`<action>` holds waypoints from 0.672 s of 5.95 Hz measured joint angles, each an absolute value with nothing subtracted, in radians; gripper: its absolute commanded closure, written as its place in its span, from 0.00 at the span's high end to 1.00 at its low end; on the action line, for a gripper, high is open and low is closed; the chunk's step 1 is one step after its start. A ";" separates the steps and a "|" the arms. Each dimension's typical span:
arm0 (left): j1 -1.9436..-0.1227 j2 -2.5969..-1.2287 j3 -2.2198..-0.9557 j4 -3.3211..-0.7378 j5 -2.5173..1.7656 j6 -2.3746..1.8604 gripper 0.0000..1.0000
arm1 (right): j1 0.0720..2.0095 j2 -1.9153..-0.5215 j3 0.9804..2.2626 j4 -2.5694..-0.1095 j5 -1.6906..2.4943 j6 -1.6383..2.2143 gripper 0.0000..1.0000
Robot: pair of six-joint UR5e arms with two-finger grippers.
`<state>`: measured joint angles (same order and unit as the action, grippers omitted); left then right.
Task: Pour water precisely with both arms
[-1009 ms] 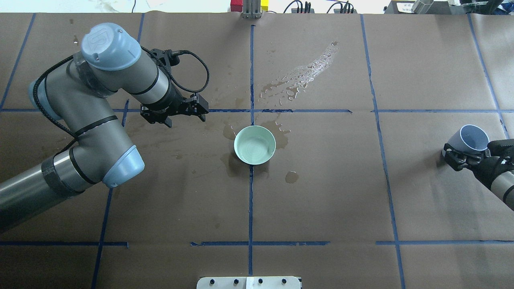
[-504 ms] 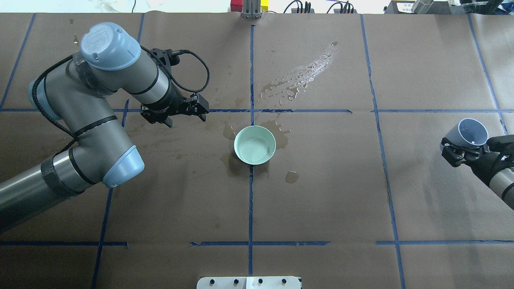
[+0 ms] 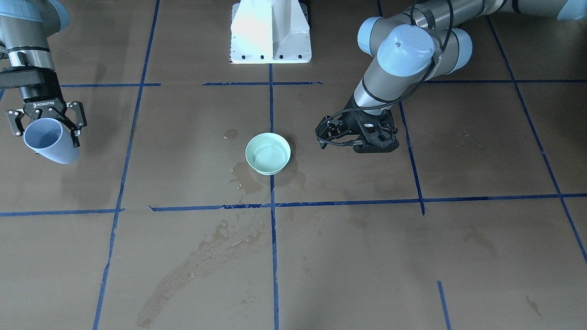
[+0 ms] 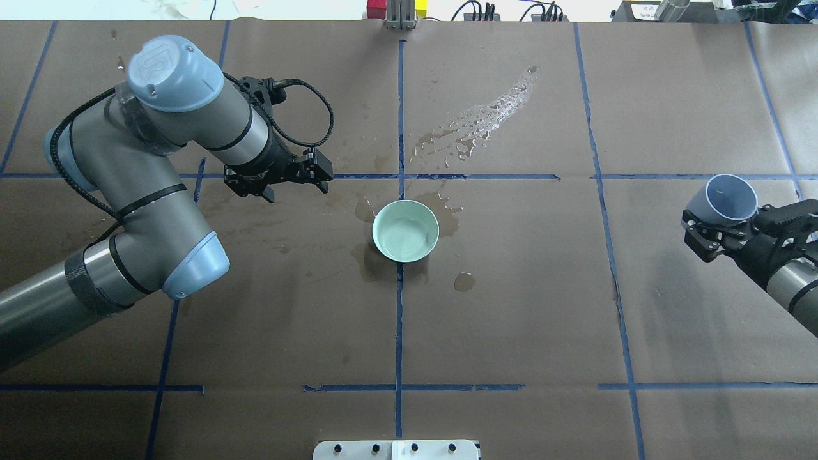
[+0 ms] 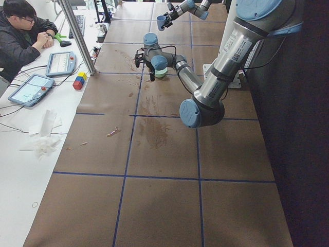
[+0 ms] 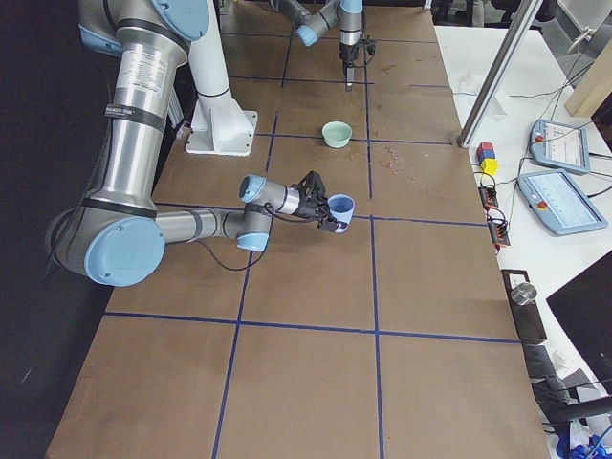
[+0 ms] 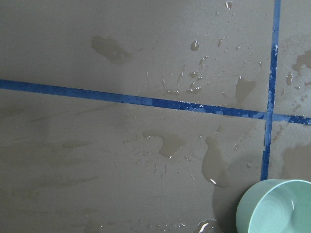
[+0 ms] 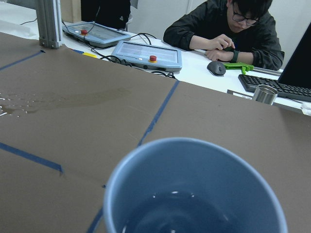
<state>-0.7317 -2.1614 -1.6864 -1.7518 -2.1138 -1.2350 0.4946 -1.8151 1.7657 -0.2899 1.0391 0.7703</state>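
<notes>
**Over the wet table: bring the cup level to the bowl**

Left gripper (image 4: 294,185) hangs just left of the bowl (image 4: 405,230), jaws spread and empty. Spills (image 4: 476,124) lie beyond the bowl. At far right, the right gripper (image 4: 725,222) clamps the nearly upright cup (image 4: 732,195), which has a little water (image 8: 170,213) inside. My judgement: keep the cup level, travel slowly, and tip only once its lip is over the bowl.

Right pincer (image 4: 728,222) with cup (image 4: 730,198), higher.
</notes>
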 measured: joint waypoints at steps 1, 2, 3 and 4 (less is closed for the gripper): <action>-0.732 -2.161 -1.687 -1.752 -2.114 -1.235 1.00 | 0.494 -1.744 1.773 -0.361 1.040 0.759 0.12; -0.732 -2.161 -1.688 -1.752 -2.114 -1.235 1.00 | 0.494 -1.655 1.779 -0.449 1.042 0.756 0.08; -0.732 -2.161 -1.691 -1.752 -2.115 -1.235 1.00 | 0.493 -1.573 1.800 -0.542 1.058 0.755 0.03; -0.733 -2.160 -1.695 -1.752 -2.117 -1.236 1.00 | 0.492 -1.509 1.842 -0.650 1.076 0.754 0.02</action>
